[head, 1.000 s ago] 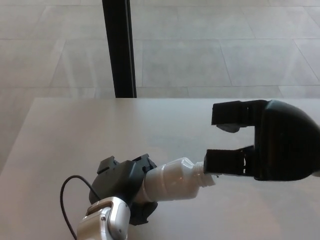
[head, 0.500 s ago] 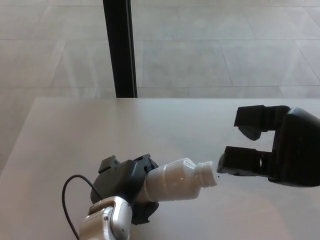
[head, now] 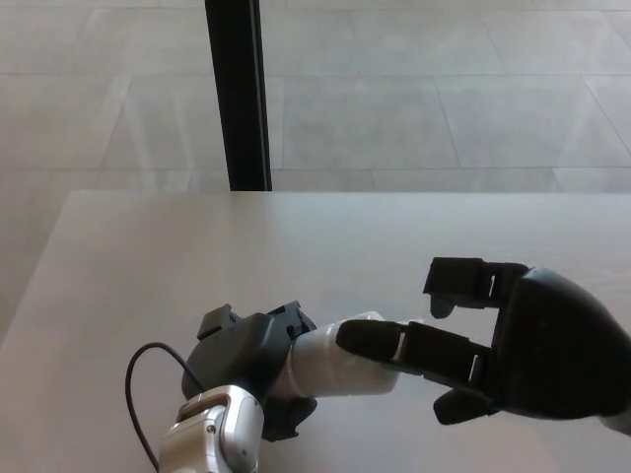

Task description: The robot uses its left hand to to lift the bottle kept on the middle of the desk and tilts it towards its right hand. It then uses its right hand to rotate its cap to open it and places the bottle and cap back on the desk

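A white plastic bottle (head: pixel 325 360) lies tilted with its neck pointing right, above the pale desk (head: pixel 197 256). My left hand (head: pixel 246 360) is shut on its lower half at the bottom left. My right hand (head: pixel 473 345) reaches in from the right with its fingers (head: pixel 394 350) spread. One finger lies across the bottle's neck and hides the mouth end and any cap. Another finger stands apart above it, and the thumb sits below to the right.
A black vertical post (head: pixel 237 94) rises just behind the desk's far edge, with tiled floor (head: pixel 444 99) beyond. A thin black cable (head: pixel 133 379) loops beside my left wrist. The desk's left edge runs diagonally at the left.
My right hand, which had drawn away to the right of the bottle's neck, has turned and come back left over the neck. The left hand and the bottle have stayed put.
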